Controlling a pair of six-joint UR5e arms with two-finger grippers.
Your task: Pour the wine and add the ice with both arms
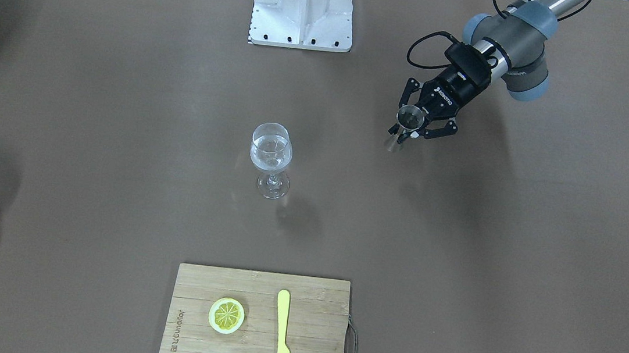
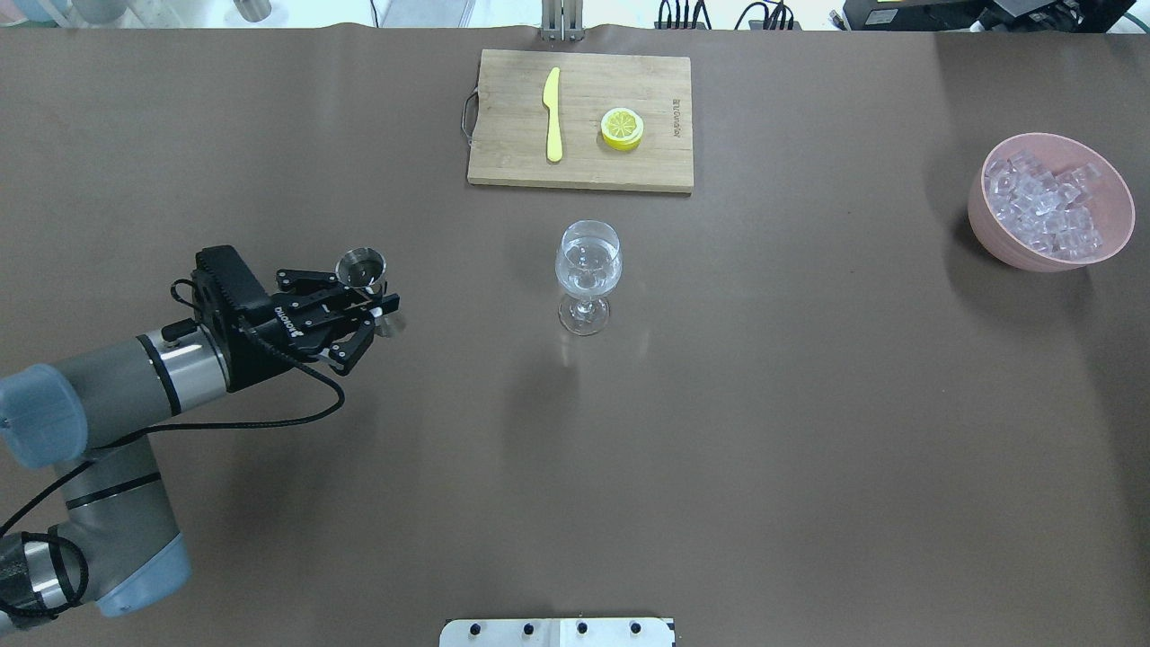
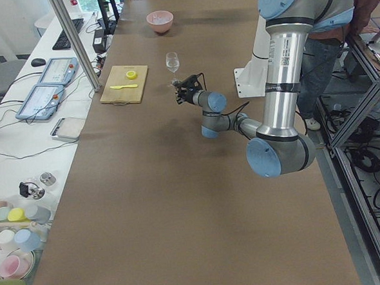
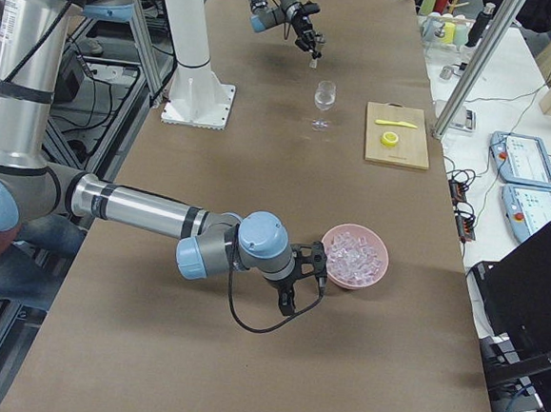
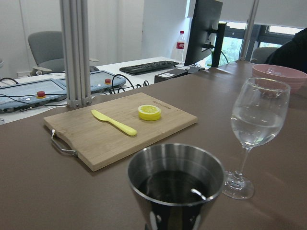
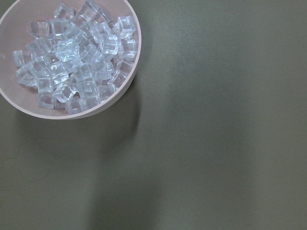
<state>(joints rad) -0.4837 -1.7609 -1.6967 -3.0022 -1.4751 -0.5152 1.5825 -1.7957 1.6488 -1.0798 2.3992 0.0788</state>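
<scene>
My left gripper (image 2: 375, 307) is shut on a small steel jigger (image 2: 360, 267) and holds it upright over the table's left part, well left of the stemmed glass (image 2: 588, 270). The glass stands mid-table with clear wine (image 1: 270, 157) in its bowl. In the left wrist view the jigger (image 5: 175, 184) is close in front and the glass (image 5: 259, 124) is to its right. Ice (image 2: 1042, 208) fills the pink bowl (image 2: 1051, 261) at the far right. The right wrist view looks down on the ice (image 6: 72, 52). My right gripper (image 4: 298, 282) hovers beside the bowl; it is wide open.
A wooden cutting board (image 2: 665, 171) lies at the far edge behind the glass, with a lemon slice (image 2: 622, 128) and a yellow knife (image 2: 552, 115) on it. The white pedestal (image 1: 303, 6) stands at the robot's side of the table.
</scene>
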